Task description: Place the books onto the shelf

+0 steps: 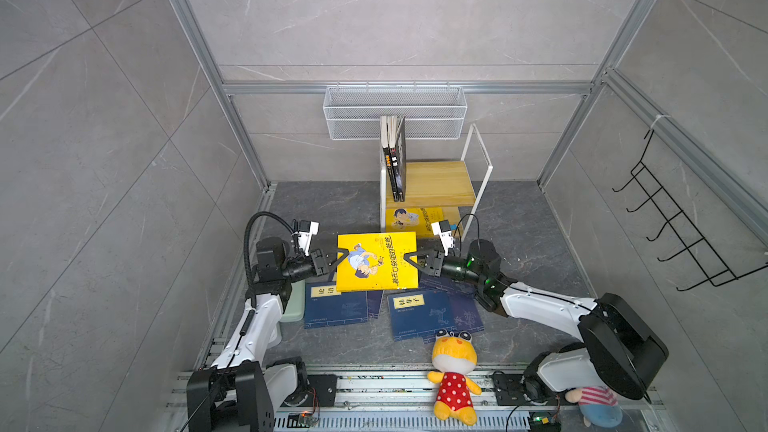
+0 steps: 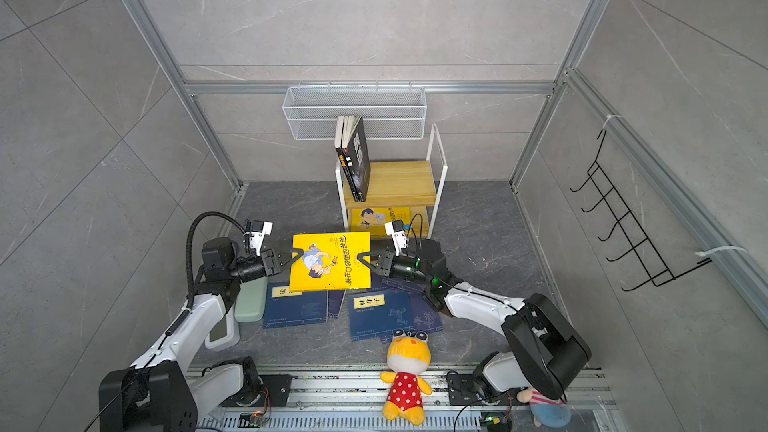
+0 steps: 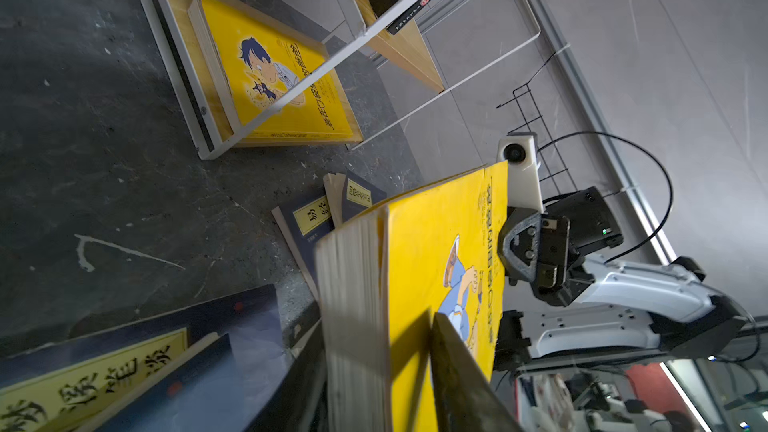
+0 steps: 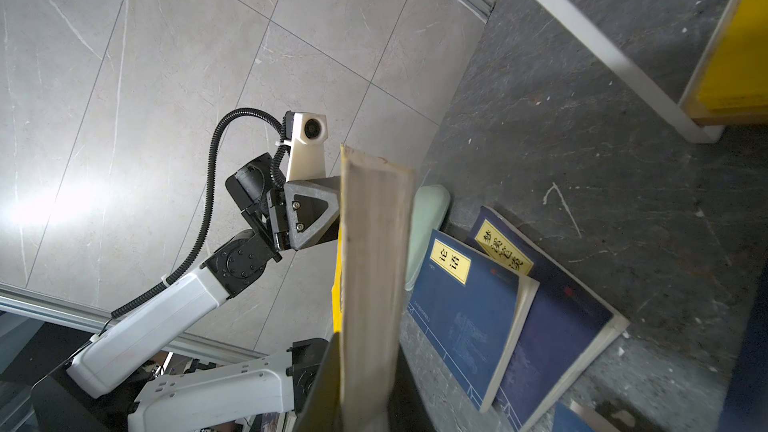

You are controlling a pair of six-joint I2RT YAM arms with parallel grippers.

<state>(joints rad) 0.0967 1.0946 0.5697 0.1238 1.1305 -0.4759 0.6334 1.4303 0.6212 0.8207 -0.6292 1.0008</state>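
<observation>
A yellow paperback with a cartoon boy on its cover (image 1: pixel 376 261) is held face up between the two arms. The left gripper (image 1: pixel 343 257) is closed on one side edge and the right gripper (image 1: pixel 409 259) on the opposite edge. Navy blue paperbacks with yellow title labels (image 1: pixel 336 305) lie scattered on the dark floor beneath both grippers. Just beyond the right gripper stands the small two-tier shelf of light wooden boards in a white metal frame (image 1: pixel 440 182). There a second yellow paperback (image 1: pixel 413 220) is laid flat on the lower board and black paperbacks (image 1: pixel 397 160) are stood upright on the upper one. Trouble is judged likeliest from the shared hold: only the margins of the cover appear to be pinched, so a slip, a buckled cover or fanned pages could be caused if the arms were moved out of step. The shelf's white front post, close by the right gripper, could be struck, and the black paperbacks toppled by a careless entry. How deep either pair of jaws bites cannot be made out, as the lower fingers are covered by the book in both top views and their tips hidden behind it in the wrist views. The number of navy paperbacks is obscured by overlap. A pale green object (image 1: pixel 293 305) under the left arm is too hidden to be identified.
</observation>
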